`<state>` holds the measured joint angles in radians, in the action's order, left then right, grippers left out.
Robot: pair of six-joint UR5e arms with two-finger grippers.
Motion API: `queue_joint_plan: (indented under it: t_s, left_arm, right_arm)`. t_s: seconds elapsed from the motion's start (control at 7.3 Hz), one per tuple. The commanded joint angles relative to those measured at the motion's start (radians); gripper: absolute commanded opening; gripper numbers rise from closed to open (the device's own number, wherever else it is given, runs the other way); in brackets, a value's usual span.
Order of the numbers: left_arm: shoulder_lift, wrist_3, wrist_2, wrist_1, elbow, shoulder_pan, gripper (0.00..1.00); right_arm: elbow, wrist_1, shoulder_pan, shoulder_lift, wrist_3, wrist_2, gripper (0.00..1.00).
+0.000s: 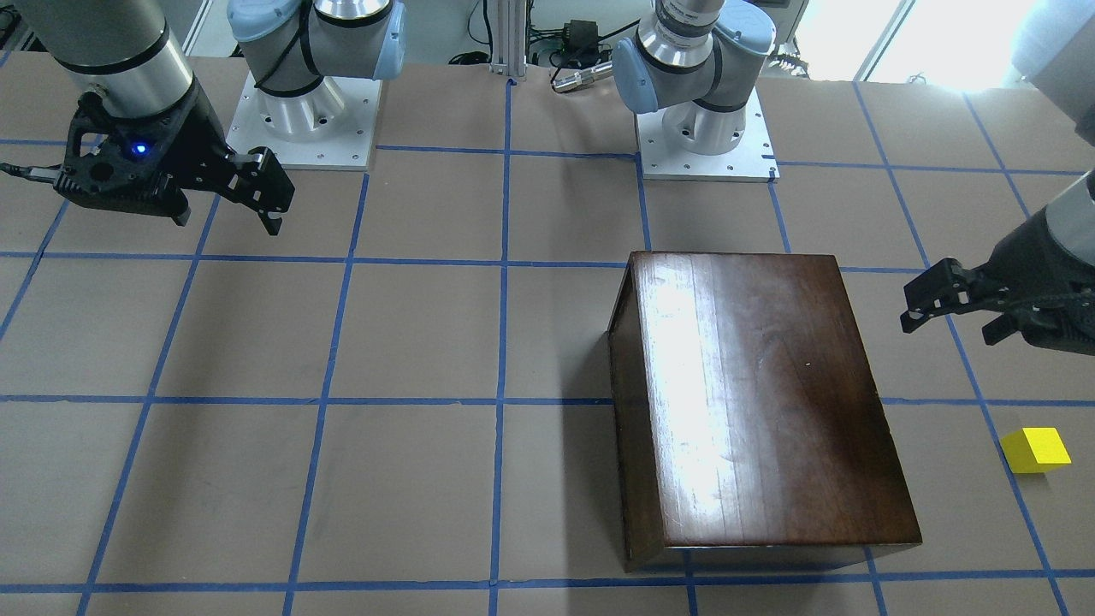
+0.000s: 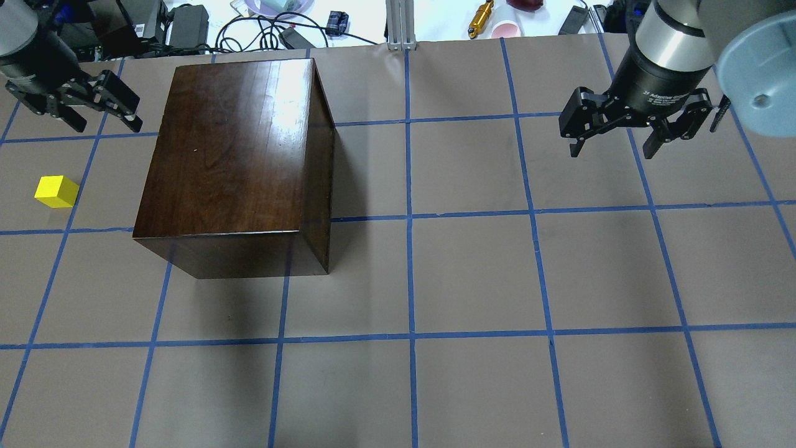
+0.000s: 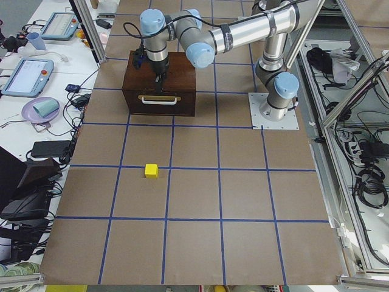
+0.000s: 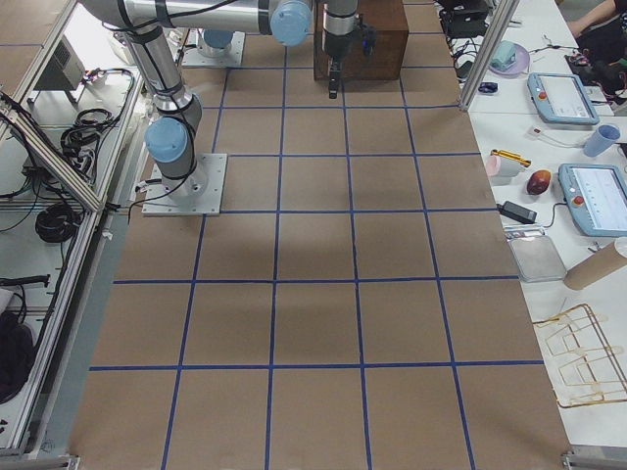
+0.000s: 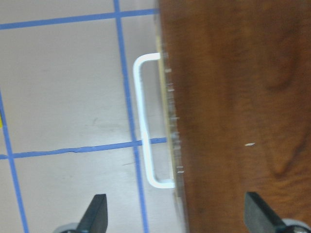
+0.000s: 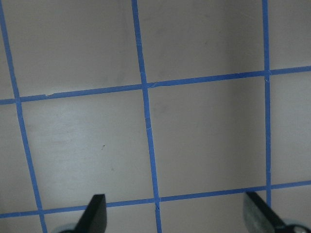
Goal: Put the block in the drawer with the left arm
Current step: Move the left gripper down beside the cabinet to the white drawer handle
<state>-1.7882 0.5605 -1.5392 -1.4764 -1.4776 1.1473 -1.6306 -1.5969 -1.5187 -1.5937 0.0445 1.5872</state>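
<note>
My left gripper (image 2: pixel 106 122) hangs with fingers spread wide above the handle (image 5: pixel 146 126) of the shut drawer (image 3: pixel 160 104) at the dark box's (image 2: pixel 230 155) left end, while the yellow block (image 2: pixel 56 191) sits on the table (image 2: pixel 472 280) further left, apart from both, and my right gripper (image 2: pixel 612 150) hangs equally wide far right.

Left arm (image 3: pixel 243 29) raised, jaws spread, empty. Right arm (image 2: pixel 668 37) raised, jaws spread, empty.
</note>
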Motion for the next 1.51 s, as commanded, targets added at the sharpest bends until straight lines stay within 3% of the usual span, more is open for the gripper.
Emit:
queue_joint_plan:
  t_s: [0.0, 0.27, 0.55, 0.69, 1.37]
  left_arm:
    - [-0.054, 0.062, 0.033, 0.037, 0.000, -0.055, 1.00]
    - [-0.106, 0.064, 0.138, 0.044, 0.000, -0.104, 1.00]
    - [-0.143, 0.062, 0.151, 0.056, 0.000, -0.106, 1.00]
    - [-0.157, 0.064, 0.215, 0.057, -0.001, -0.106, 1.00]
    - [-0.215, 0.052, 0.235, 0.056, -0.001, -0.106, 1.00]
  right_arm:
    - [0.000, 0.000, 0.000, 0.000, 0.000, 0.000, 1.00]
    - [0.000, 0.000, 0.000, 0.000, 0.000, 0.000, 1.00]
    - [0.000, 0.000, 0.000, 0.000, 0.000, -0.001, 1.00]
    - [0.000, 0.000, 0.000, 0.000, 0.000, -0.001, 1.00]
    - [0.000, 0.000, 0.000, 0.000, 0.000, -0.001, 1.00]
